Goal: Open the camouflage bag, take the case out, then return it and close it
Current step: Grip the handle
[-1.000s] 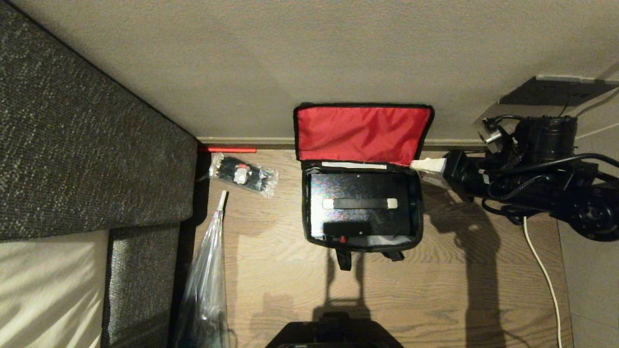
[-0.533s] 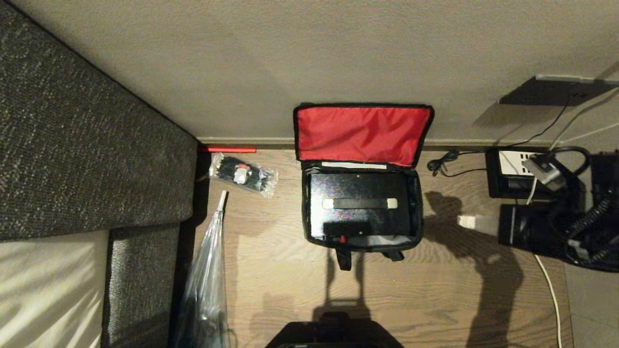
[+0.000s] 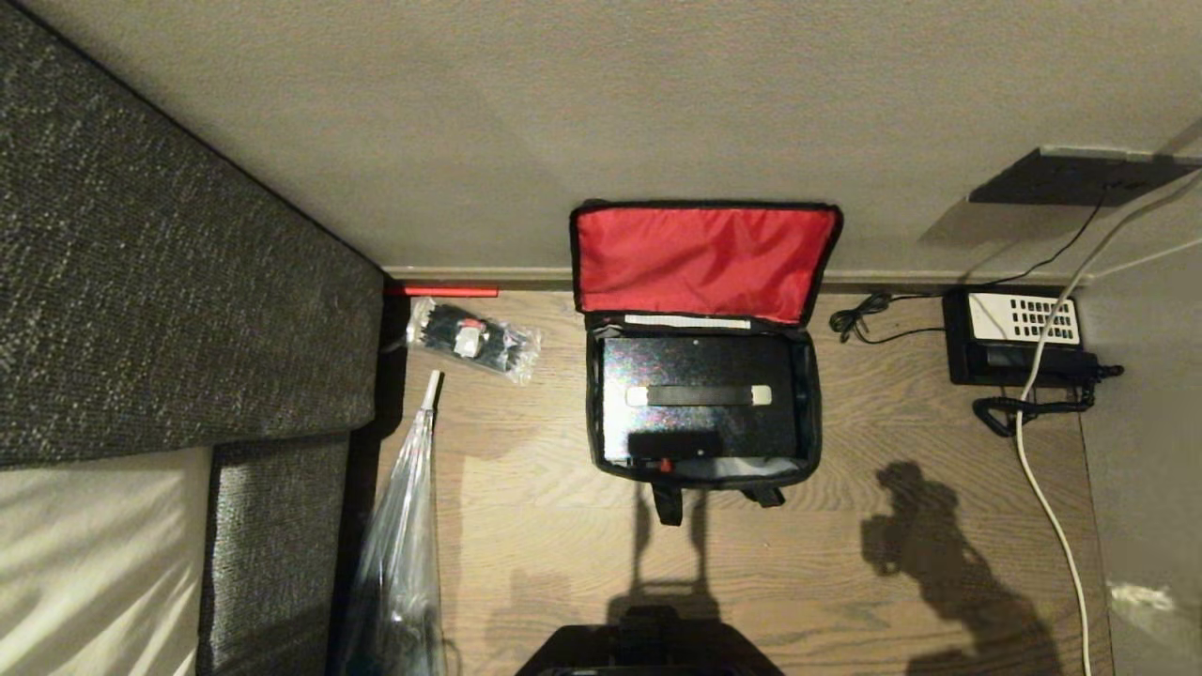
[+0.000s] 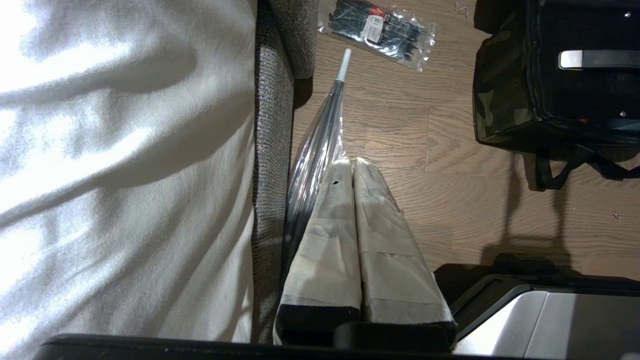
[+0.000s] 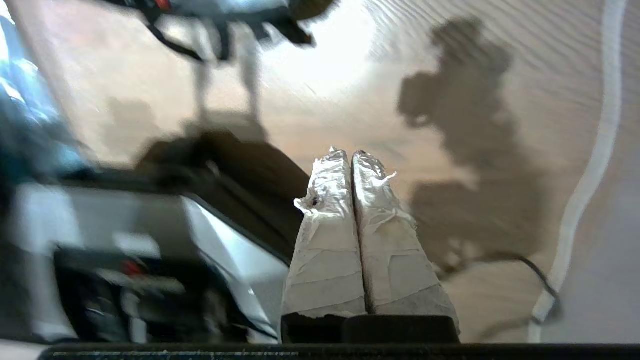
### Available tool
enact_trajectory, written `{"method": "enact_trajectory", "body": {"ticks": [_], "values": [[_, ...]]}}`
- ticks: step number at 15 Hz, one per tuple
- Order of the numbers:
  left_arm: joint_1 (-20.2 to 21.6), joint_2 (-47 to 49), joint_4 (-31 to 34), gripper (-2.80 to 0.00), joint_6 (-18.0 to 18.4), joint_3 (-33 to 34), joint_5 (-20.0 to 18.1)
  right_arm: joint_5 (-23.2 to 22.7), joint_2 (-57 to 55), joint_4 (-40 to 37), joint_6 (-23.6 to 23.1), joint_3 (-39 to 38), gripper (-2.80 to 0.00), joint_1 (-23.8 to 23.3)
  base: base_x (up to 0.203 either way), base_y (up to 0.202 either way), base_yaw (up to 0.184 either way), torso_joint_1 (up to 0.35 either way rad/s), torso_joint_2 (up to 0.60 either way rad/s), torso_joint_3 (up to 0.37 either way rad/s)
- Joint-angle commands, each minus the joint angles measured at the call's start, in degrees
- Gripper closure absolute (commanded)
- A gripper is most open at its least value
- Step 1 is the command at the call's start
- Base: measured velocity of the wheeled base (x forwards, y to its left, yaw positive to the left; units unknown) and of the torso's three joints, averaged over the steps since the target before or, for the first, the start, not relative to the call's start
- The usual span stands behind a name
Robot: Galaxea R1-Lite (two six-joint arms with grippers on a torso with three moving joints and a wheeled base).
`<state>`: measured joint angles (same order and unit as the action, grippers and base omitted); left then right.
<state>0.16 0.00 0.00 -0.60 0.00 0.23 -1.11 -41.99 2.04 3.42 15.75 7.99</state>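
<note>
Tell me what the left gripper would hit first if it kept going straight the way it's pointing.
Probably the bare wooden floor. The left gripper points past the clear plastic sleeve, which runs close alongside, toward the cable tie packet. Depth is unclear, so it might brush the sleeve first.

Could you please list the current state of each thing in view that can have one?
camouflage bag: open, red-lined lid up against the wall.
case: lying flat inside the bag.
left gripper: shut, empty, off to the bag's side above the floor.
right gripper: shut, empty, above the floor.
packet of cable ties: lying on the floor.
</note>
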Motion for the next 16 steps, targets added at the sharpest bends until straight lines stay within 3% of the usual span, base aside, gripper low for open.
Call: {"method": "enact_trajectory", "body": {"ticks": [1,3,5,10,12,14,16], "values": [[0.02,0.00,0.00,0.00,-0.02,0.00,0.03,-0.82,19.47,-7.44,-3.89,-4.70,0.00,-5.20,0.000,0.000,0.000,0.000,0.00,0.000],[0.02,0.00,0.00,0.00,-0.02,0.00,0.03,-2.37,26.93,-11.49,-8.42,-8.46,0.00,-8.88,0.000,0.000,0.000,0.000,0.00,0.000],[0.02,0.00,0.00,0.00,-0.02,0.00,0.03,-1.45,29.97,-11.56,-9.80,-11.17,0.00,-9.64,0.000,0.000,0.000,0.000,0.00,0.000],[0.02,0.00,0.00,0.00,-0.02,0.00,0.03,-0.32,42.06,-6.51,-8.64,-13.77,0.00,-8.09,0.000,0.000,0.000,0.000,0.00,0.000],[0.02,0.00,0.00,0.00,-0.02,0.00,0.03,0.60,42.11,-4.10,-4.09,-14.72,0.00,-7.91,0.000,0.000,0.000,0.000,0.00,0.000],[0.02,0.00,0.00,0.00,-0.02,0.00,0.03,0.61,42.00,-4.83,-6.98,-14.57,0.00,-7.90,0.000,0.000,0.000,0.000,0.00,0.000],[0.02,0.00,0.00,0.00,-0.02,0.00,0.03,0.41,41.99,-4.85,-6.98,-14.61,0.00,-7.90,0.000,0.000,0.000,0.000,0.00,0.000]]}}
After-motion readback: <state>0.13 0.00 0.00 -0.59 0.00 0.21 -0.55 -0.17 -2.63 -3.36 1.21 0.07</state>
